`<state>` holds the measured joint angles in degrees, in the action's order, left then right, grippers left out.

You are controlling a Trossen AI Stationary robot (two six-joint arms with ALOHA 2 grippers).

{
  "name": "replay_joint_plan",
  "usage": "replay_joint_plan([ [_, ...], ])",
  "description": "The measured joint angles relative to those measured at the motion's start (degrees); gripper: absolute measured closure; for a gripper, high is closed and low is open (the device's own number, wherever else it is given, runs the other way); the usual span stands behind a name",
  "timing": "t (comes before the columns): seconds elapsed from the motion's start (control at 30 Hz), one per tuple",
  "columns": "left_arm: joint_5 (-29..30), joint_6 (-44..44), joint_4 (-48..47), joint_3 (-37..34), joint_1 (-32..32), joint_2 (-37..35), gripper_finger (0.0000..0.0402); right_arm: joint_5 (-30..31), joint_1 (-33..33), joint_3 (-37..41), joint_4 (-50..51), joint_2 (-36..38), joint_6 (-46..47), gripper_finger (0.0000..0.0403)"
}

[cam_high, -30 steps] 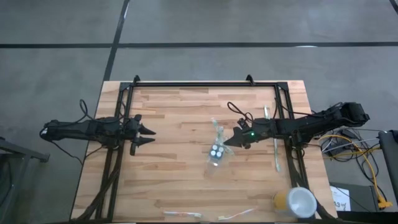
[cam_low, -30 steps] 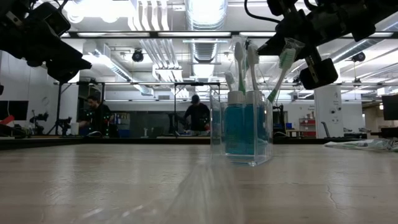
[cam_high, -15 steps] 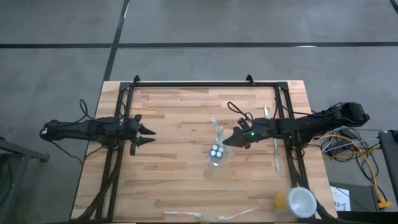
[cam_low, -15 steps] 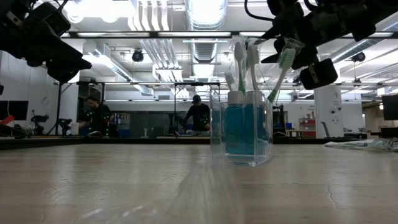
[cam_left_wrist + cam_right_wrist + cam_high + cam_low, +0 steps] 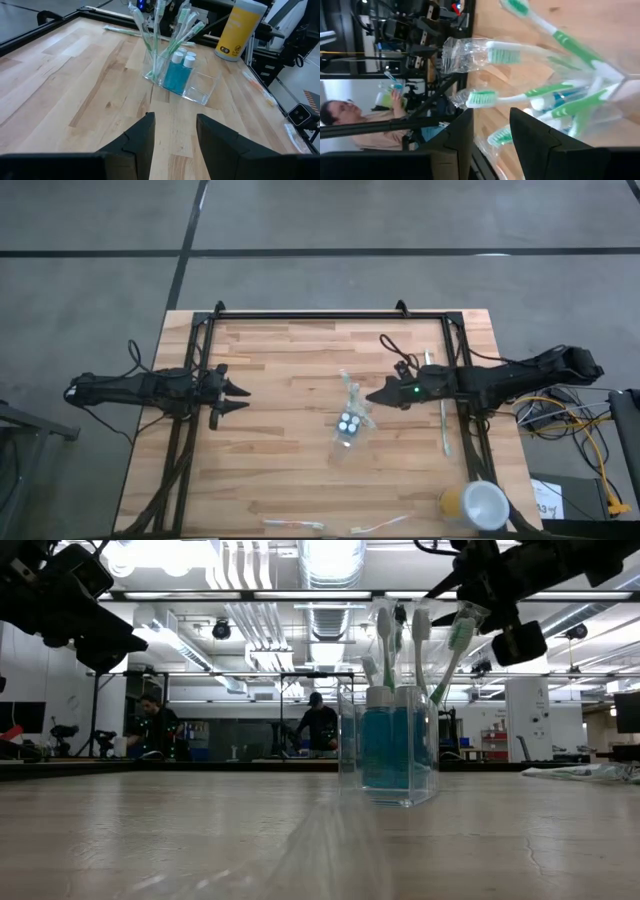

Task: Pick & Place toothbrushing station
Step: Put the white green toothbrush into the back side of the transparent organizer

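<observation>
The clear plastic cup (image 5: 348, 426) stood upright near the middle of the desk (image 5: 290, 470) and served as the reference for all positions. Inside it were clear bottles of blue liquid with white round caps up, blue showing through their lower parts in the low view, and several toothbrushes (image 5: 385, 635) leaning bristle-end up and fanning out above the rim.

Nearest the front edge of the desk, well apart from the cup, two thin pale items (image 5: 295, 524) lay flat; too small to identify. A yellow cup with white top (image 5: 475, 505) stood at the front right corner, well away from the clear cup.

The right gripper (image 5: 374, 395) hung just beside the cup on its right and slightly to the rear, above the brush heads, holding nothing. Its jaws stood apart, as the right wrist view showed, with brush heads visible beyond them. One loose toothbrush (image 5: 443, 420) lay flat on the desk farther right, under the right arm.

The left gripper (image 5: 240, 399) waited well to the left of the cup, above the desk, jaws apart and empty.

In the room beyond the desk, two people (image 5: 318, 725) were visible far off behind the cup.
</observation>
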<state>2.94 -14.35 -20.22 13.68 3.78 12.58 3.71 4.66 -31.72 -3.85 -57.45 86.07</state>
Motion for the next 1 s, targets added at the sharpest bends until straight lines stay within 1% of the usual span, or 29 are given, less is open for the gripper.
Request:
replay_joint_plan([
  [0.2,0.0,0.0,0.0,0.0,0.0,0.0,0.0252,3.8,0.1,-4.5,11.5,3.1,-2.0,0.0264],
  [0.33,-0.1,0.0,0.0,0.0,0.0,0.0,0.0252,5.5,0.1,-9.1,21.7,3.8,-4.2,0.0259],
  [0.47,-0.2,0.0,0.0,0.0,0.0,0.0,0.0252,5.9,0.1,-14.1,32.8,3.0,-5.3,0.0266],
  [0.57,-0.2,0.0,0.0,0.0,0.0,0.0,0.0252,8.4,0.1,-17.5,39.3,2.1,-4.4,0.0277],
  [0.7,-0.2,0.0,0.0,0.0,0.0,0.0,0.0252,11.7,0.0,-20.7,43.9,0.9,-1.5,0.0288],
  [0.87,-0.2,0.0,0.0,0.0,0.0,0.0,0.0252,11.8,0.0,-23.0,47.1,-0.5,-1.5,0.0293],
  [1.0,-0.2,0.0,0.0,0.0,0.0,0.0,0.0252,11.9,0.0,-23.7,47.2,-1.6,-1.6,0.0291],
])
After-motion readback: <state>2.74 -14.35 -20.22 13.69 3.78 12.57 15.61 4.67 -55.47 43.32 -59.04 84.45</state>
